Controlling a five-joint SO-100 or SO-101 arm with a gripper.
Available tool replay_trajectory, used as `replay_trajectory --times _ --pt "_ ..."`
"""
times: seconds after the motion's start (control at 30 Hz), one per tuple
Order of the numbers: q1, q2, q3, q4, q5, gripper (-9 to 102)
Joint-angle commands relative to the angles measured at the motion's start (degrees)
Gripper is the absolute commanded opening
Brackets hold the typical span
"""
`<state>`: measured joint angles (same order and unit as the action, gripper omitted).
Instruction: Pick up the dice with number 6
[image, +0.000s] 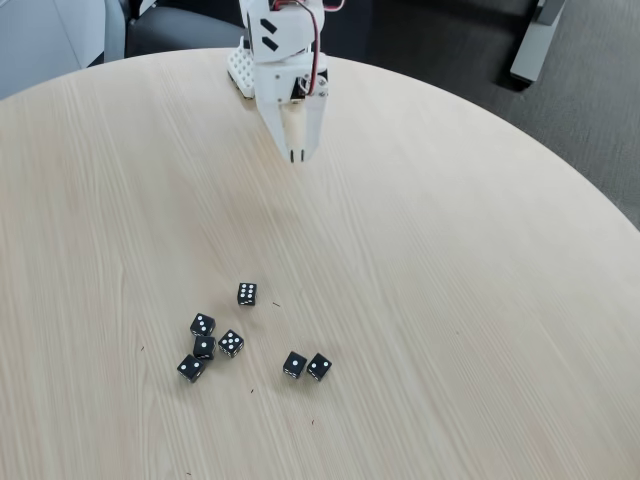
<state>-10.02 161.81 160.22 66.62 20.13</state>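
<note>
Pale wood-grain table (450, 250); white gripper (297, 155) with black marks and red wires; black dice with number 6 (246, 293), white pips, apparently seven, well below the fingertips.
</note>
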Motion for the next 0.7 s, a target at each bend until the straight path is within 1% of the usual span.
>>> replay_trajectory --times 0.0,0.2,0.33,0.53,0.67 --pt "-0.4 -8.0 -8.9 -0.5 3.7 6" --pt "0.2 -26.9 -28.4 -0.5 10.9 8" --pt "0.6 -38.1 -39.1 -0.4 13.9 10" --pt "0.7 -55.1 -50.3 -0.4 17.9 15" --pt "0.8 -62.1 -56.2 -0.4 18.9 18"
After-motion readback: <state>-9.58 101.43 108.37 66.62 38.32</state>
